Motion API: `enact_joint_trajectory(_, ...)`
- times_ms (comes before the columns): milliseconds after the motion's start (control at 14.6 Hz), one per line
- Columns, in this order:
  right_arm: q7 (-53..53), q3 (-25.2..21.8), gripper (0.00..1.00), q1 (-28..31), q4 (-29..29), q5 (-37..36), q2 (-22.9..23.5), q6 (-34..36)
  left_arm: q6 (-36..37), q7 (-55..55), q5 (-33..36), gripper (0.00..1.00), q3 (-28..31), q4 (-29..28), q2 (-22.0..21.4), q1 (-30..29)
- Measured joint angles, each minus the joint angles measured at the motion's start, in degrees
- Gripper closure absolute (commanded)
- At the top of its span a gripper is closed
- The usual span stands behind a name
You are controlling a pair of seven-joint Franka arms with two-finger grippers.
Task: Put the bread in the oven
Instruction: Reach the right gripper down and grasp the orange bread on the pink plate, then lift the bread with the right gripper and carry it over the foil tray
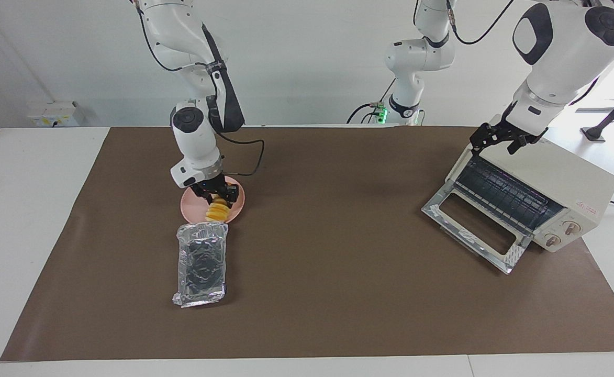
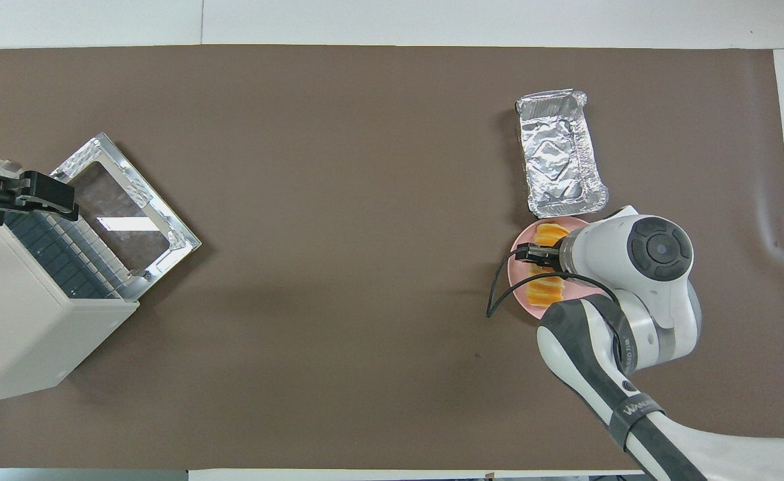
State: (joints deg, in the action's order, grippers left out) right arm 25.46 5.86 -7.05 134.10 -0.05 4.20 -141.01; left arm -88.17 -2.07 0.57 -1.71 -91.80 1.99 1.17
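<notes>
Over bread point(image 1: 216, 211), right tool point(image 1: 213, 197) pointing down

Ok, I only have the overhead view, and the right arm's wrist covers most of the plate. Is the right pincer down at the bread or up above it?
Observer: Down. The right pincer sits low, right at the bread on the pink plate, not raised over it.
Operator: And where are the oven's controls?
Observer: The oven has two knobs on its front, beside the dropped-open door, at the end of the front farther from the robots.
</notes>
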Motion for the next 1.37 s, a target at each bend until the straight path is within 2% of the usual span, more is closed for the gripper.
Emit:
enact_joint_trajectory(206, 0.0, 0.0, 1.0, 0.0, -0.24, 0.0, -0.01, 0.27, 0.0, 0.0, 0.0, 0.0, 0.0, 0.0, 0.0, 0.0)
enact_joint_trajectory(343, -0.13, -0.06, 1.0, 0.06, -1.75, -0.04, -0.01, 3.18, 0.0, 0.0, 0.0, 0.0, 0.0, 0.0, 0.0, 0.0)
enact_joint_trajectory(618, -1.02, -0.31, 1.0, 1.24, -12.88, -0.1, 0.0, 18.07, 0.0, 0.0, 0.0, 0.0, 0.0, 0.0, 0.0, 0.0)
enact_joint_trajectory(824, -4.94, -0.43, 1.0, 2.85, -21.35, -0.09, 1.08, 24.84, 0.0, 0.0, 0.0, 0.0, 0.0, 0.0, 0.0, 0.0)
enact_joint_trajectory(1099, -9.56, -0.45, 1.0, 4.4, -28.59, -0.06, 4.48, 27.15, 0.0, 0.0, 0.0, 0.0, 0.0, 0.0, 0.0, 0.0)
enact_joint_trajectory(1374, -20.39, -0.48, 1.0, 5.67, -31.19, -0.06, 8.48, 23.68, 0.0, 0.0, 0.0, 0.0, 0.0, 0.0, 0.0, 0.0)
